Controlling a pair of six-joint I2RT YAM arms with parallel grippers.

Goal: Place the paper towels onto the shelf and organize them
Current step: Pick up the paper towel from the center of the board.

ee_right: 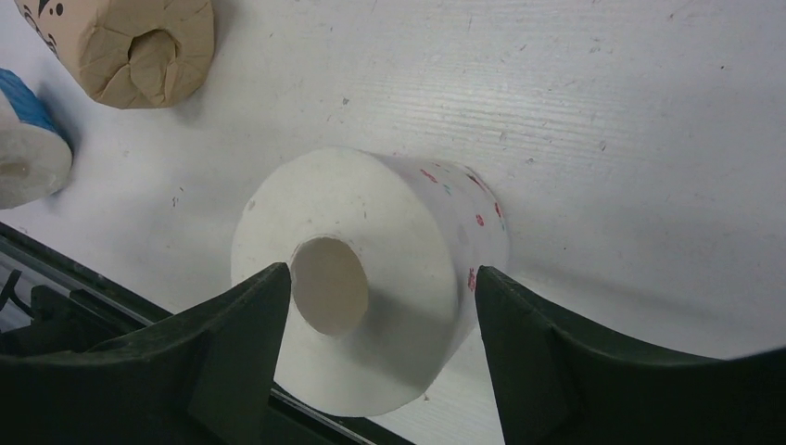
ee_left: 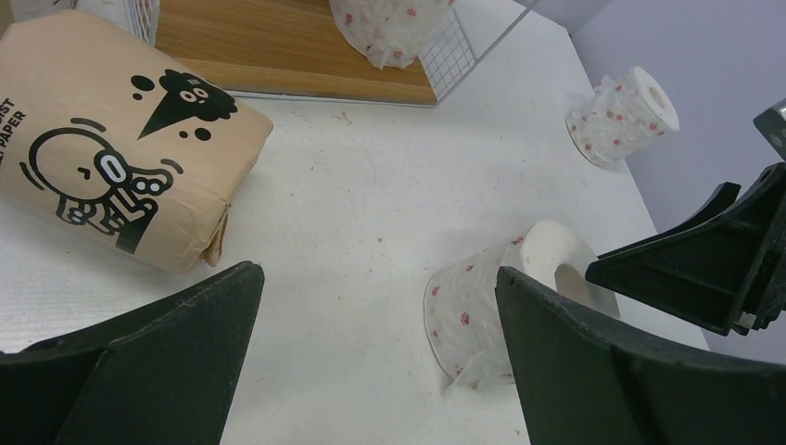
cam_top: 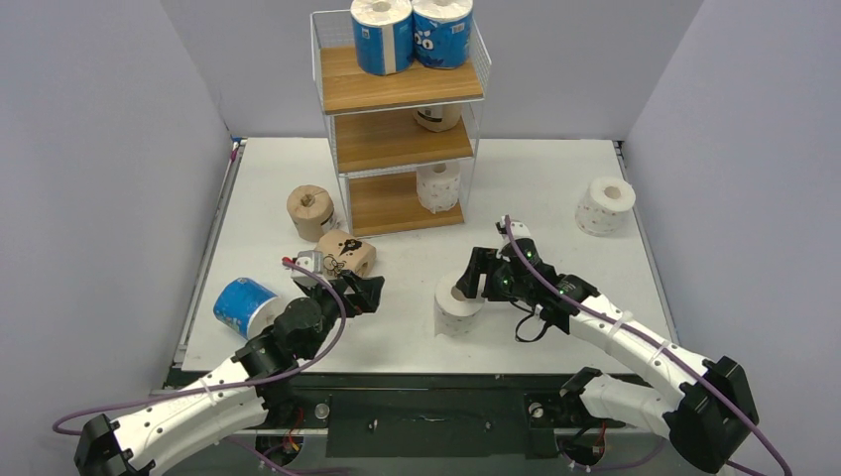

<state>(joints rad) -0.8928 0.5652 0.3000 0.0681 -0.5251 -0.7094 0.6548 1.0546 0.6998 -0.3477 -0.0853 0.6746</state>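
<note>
Where legible, tan roll (ee_left: pixel 120 139) wrap reads "PAPER".

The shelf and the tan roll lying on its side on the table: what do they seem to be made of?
The shelf boards look like light wood or a wood-look laminate, with brown grain lines and a smooth, faintly shiny face. Its wire frame seems to be thin metal coated white, welded in a grid. The tan roll is wrapped in matte, kraft-like paper that is creased and folded and carries black print.
</note>
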